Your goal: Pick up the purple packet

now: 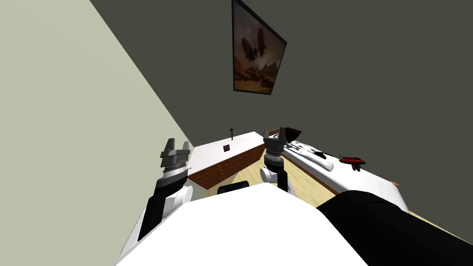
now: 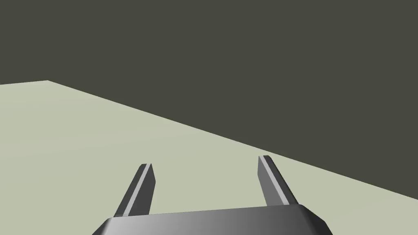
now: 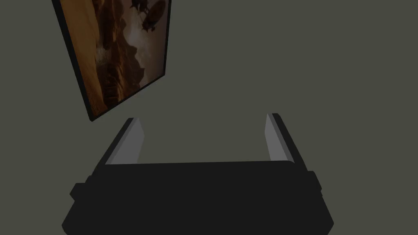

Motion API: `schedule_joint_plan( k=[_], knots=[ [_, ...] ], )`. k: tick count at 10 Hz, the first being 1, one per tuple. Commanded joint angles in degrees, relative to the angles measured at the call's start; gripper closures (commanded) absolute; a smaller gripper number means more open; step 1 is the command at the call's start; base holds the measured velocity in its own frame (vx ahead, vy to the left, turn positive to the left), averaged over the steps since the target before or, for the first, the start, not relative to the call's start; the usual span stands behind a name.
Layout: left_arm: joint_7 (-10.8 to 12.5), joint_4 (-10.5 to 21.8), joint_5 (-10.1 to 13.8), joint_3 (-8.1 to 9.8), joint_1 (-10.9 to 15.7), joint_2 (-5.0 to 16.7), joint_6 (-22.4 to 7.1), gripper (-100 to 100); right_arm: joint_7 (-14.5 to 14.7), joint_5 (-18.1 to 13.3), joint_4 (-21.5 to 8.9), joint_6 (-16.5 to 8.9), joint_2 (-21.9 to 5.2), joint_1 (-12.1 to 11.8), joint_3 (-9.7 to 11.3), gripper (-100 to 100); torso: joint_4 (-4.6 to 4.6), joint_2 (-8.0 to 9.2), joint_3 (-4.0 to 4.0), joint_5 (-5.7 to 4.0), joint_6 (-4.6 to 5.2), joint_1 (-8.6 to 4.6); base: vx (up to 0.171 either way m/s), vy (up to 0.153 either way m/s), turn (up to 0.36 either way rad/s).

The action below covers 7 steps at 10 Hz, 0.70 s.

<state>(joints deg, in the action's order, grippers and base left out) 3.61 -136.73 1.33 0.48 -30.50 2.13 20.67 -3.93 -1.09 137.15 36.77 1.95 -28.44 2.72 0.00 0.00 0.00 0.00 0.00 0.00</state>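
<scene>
On the far white top of the cabinet (image 1: 242,141), a small dark square, which I am taking for the purple packet (image 1: 226,148), is lying untouched, while my left gripper (image 1: 178,145) and right gripper (image 1: 273,134) are hanging wide and empty well short of it, so I am judging the pick not yet begun.

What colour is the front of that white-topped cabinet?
Reddish-brown wood grain on the cabinet front; head view shows it best.

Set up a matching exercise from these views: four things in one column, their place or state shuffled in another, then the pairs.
1. left gripper
2. small dark packet
3. red object
4. framed picture

A. hanging on the dark wall
B. lying on the white-topped table
C. open, holding nothing
D. on the long white bed

Pairs: 1-C, 2-B, 3-D, 4-A
</scene>
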Motion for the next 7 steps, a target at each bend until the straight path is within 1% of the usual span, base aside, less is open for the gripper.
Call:
schedule_joint_plan(
  k=[1, 2, 4, 5, 6, 7],
  knots=[
    [1.0, 0.2, 0.8, 0.96, -0.3, 0.8, -2.4, -100, 0.0, 0.0, 0.0, 0.0, 0.0, 0.0, 0.0, 0, 0.00, 0.00, 0.00, 0.00, 0.00, 0.00, 0.011, 0.001, -0.167],
    [1.6, 0.3, 1.3, 1.59, -0.4, 1.2, -3.9, -100, 0.0, 0.0, 0.0, 0.0, 0.0, 0.0, 0.0, 0, -0.01, -0.03, -0.02, 0.00, 0.03, 0.01, 0.023, 0.006, -0.233],
    [3.3, 0.7, 2.6, 3.26, -0.8, 2.0, -7.6, -100, 0.0, 0.0, 0.0, 0.0, 0.0, 0.0, 0.0, 0, -0.02, -0.09, -0.05, 0.01, 0.00, 0.06, 0.024, 0.011, -0.156],
    [3.3, 0.7, 2.6, 3.26, -0.8, 2.0, -8.1, -100, 0.0, 0.0, 0.0, 0.0, 0.0, 0.0, 0.0, 0, -0.02, -0.09, -0.05, 0.01, 0.02, 0.05, 0.014, 0.006, -0.091],
    [4.3, 0.9, 3.4, 4.28, -1.1, 2.4, -10.2, -100, 0.0, 0.0, 0.0, 0.0, 0.0, 0.0, 0.0, 0, -0.02, -0.06, -0.04, 0.01, -0.01, 0.03, 0.015, 0.001, -0.179],
    [4.3, 0.9, 3.4, 4.28, -1.1, 2.4, -10.6, -100, 0.0, 0.0, 0.0, 0.0, 0.0, 0.0, 0.0, 0, -0.01, -0.06, -0.04, 0.01, 0.02, 0.03, 0.011, 0.005, -0.092]
  ],
)
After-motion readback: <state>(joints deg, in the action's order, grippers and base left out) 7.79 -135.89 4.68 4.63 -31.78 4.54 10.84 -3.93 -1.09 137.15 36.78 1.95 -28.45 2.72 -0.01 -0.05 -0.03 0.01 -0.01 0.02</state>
